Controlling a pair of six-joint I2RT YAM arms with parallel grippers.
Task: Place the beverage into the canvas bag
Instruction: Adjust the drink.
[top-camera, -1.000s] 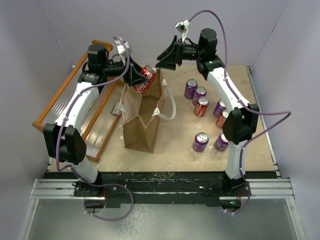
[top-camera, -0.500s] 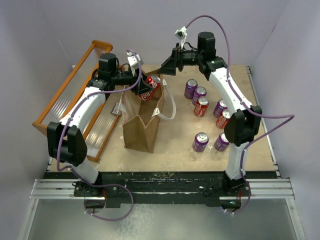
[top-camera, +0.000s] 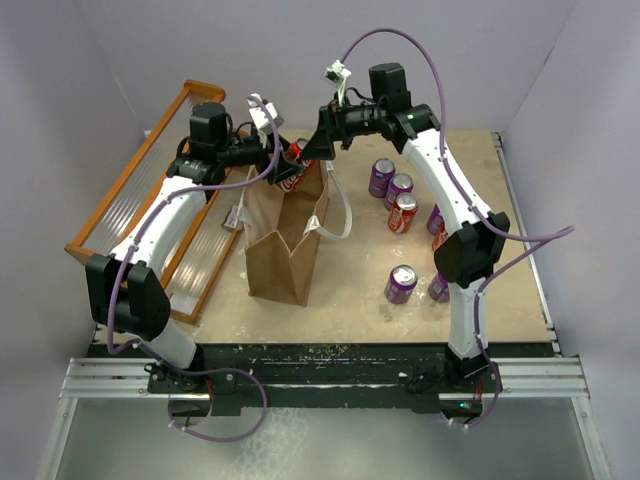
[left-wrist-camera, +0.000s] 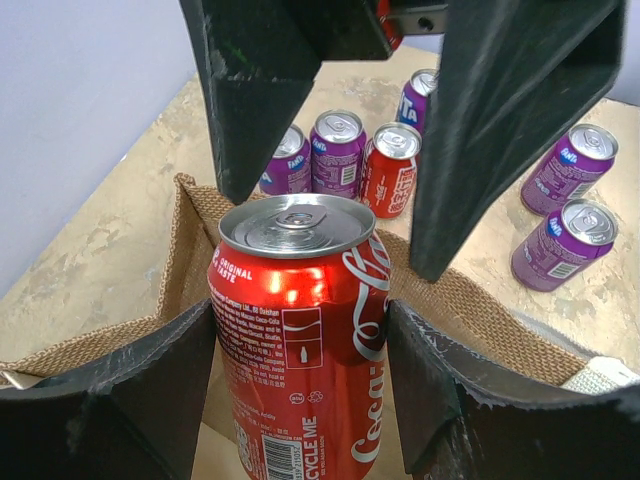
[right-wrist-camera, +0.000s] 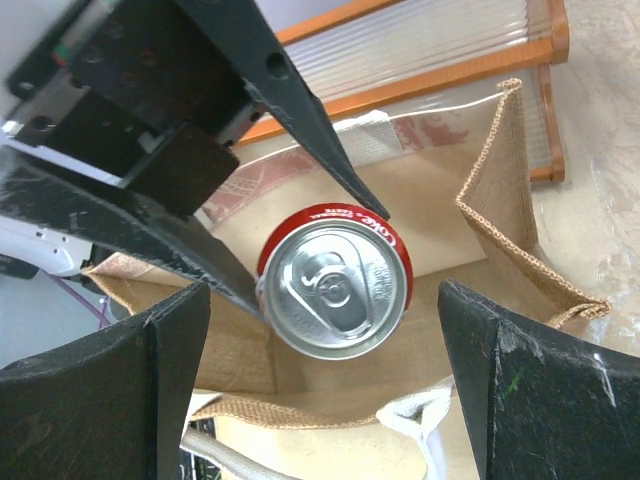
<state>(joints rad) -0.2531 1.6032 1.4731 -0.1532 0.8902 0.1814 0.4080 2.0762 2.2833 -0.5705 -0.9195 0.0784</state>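
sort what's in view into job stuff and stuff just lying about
Job: red aluminium cola can, held by the left tool; tall tan canvas bag with white handles.
Lying about: purple aluminium cans; spare red can; orange slatted rack.

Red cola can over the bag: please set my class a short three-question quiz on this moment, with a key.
1. True or false: the red can rests on the floor of the canvas bag.
2. Which fingers clamp the can? A left, B right, C both.
3. Name the slatted thing left of the bag in the top view.
Key: 1 false, it is held above the bag's open mouth. 2 A: the left gripper grips it; the right gripper is open, fingers clear of the can. 3 the orange rack.
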